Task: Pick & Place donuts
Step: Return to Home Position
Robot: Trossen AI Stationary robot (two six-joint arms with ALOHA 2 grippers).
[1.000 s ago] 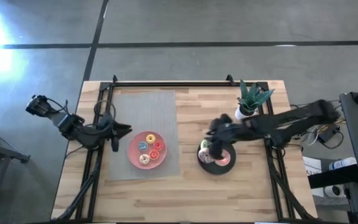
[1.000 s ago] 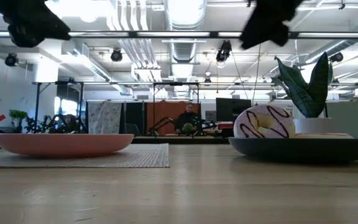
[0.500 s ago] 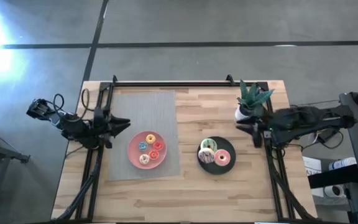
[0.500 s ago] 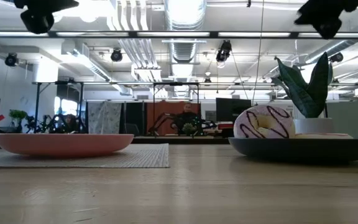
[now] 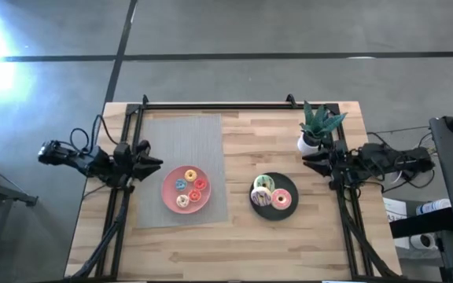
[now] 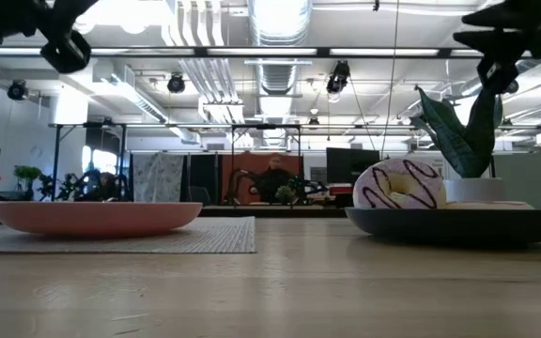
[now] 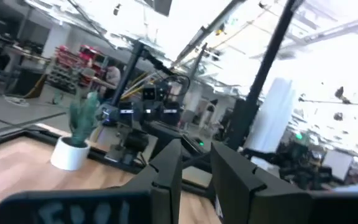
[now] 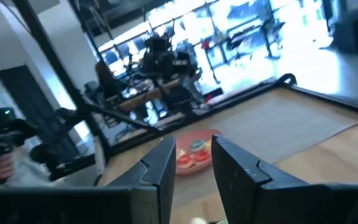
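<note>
Within a second both arms have pulled back to the table (image 5: pixel 250 244) edges, left hand (image 5: pixel 154 163) and right hand (image 5: pixel 309 161) each slightly parted and empty. We see small donuts (image 5: pixel 189 174) on the pink plate (image 5: pixel 165 191) and three larger donuts (image 5: pixel 263 185) on the black plate (image 5: pixel 274 216): the job looks done.

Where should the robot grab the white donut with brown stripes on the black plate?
The white donut sits tilted on the black plate, green donut and pink donut close beside it. So probably come in at a slant: one finger in the hole, one on its outer edge toward the plate's rim.
</note>
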